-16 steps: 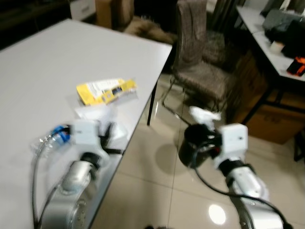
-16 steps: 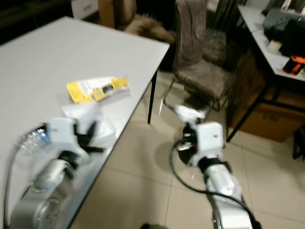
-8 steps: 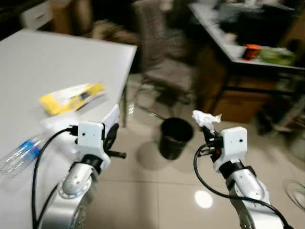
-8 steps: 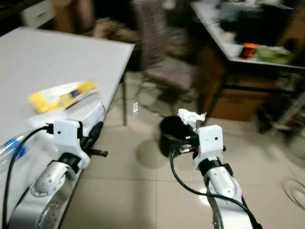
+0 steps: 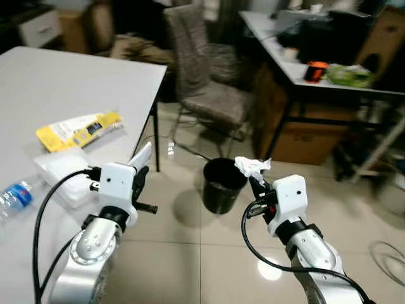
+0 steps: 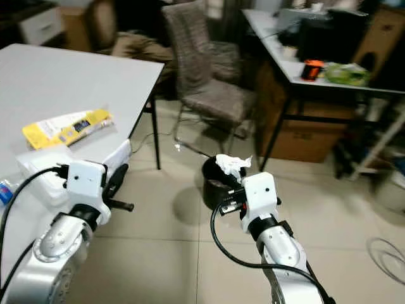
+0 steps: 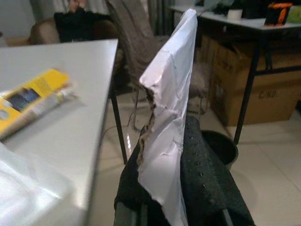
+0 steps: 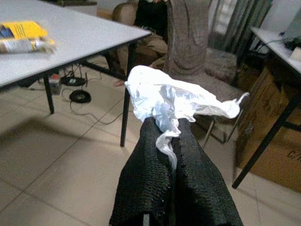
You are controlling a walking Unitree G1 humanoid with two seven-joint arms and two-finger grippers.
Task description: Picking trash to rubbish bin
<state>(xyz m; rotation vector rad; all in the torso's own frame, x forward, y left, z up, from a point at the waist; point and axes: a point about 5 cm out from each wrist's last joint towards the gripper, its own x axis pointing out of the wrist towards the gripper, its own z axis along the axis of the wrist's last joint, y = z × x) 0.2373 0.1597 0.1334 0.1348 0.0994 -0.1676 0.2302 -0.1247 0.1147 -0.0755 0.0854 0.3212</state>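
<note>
Your right pincer (image 5: pixel 256 183) is closed on a crumpled white tissue (image 5: pixel 251 166), held up in the air above the tiled floor (image 5: pixel 190 253), just beside the black rubbish bin (image 5: pixel 221 184). In the right wrist view the tissue (image 8: pixel 169 101) sits clamped between the two black fingers (image 8: pixel 148 183), its loose end flaring out past the tips.

Your left pincer (image 5: pixel 140 174) grips a flat, torn piece of white paper (image 5: pixel 142 155), standing upright between its fingers, just off the worktop's right edge. The left wrist view shows the paper (image 7: pixel 167 117) rising well past the fingertips (image 7: pixel 202 179), with the bin (image 7: pixel 221 146) on the floor behind it.

The bin stands on the floor between the white worktop (image 5: pixel 69 95) and the dark-legged desk (image 5: pixel 297 69), in front of a brown patterned chair (image 5: pixel 202 69).

On the worktop you have a yellow packet (image 5: pixel 77 130) lying flat near the right edge, a clear plastic container (image 5: pixel 66 180) just nearer the robot, and a plastic bottle with a blue label (image 5: pixel 14 195) at the near-left side. The far desk carries an orange object (image 5: pixel 314 71) and something green (image 5: pixel 348 75), both too blurred to identify.
</note>
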